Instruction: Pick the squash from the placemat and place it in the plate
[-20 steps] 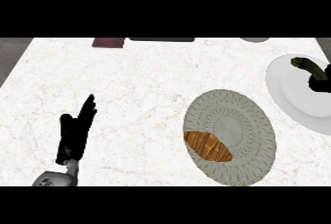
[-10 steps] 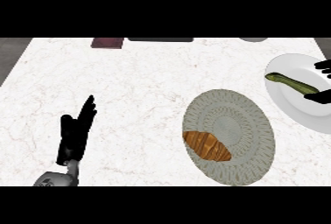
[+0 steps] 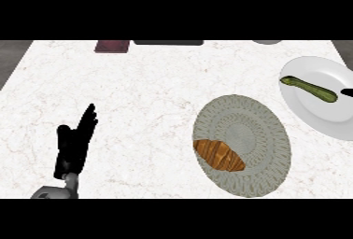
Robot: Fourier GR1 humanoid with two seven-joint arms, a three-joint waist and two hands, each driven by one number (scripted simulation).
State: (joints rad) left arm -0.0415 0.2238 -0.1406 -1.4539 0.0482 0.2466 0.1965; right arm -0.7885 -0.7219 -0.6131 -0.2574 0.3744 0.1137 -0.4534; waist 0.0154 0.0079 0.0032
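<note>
Squash on the plate, right hand just beside it.

The long green squash [image 3: 308, 87] lies on the white round plate [image 3: 324, 119] at far right; the black right hand [image 3: 347, 92] barely shows at the edge, its state unclear. The left hand [image 3: 74, 144] rests released on the white marble worktop [image 3: 151, 93].

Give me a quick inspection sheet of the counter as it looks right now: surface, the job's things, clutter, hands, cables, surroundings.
Surface: white marbled counter.
Job's things: green squash lies on the white plate at right; the round grey woven placemat holds no squash.
Clutter: croissant on the placemat's lower left.
Hands: left hand open, resting at lower left, fingers up; right hand only a dark tip at the right edge, state unclear.
Cables: nothing seen.
Surroundings: dark red item, black item and grey item along the far edge.
</note>
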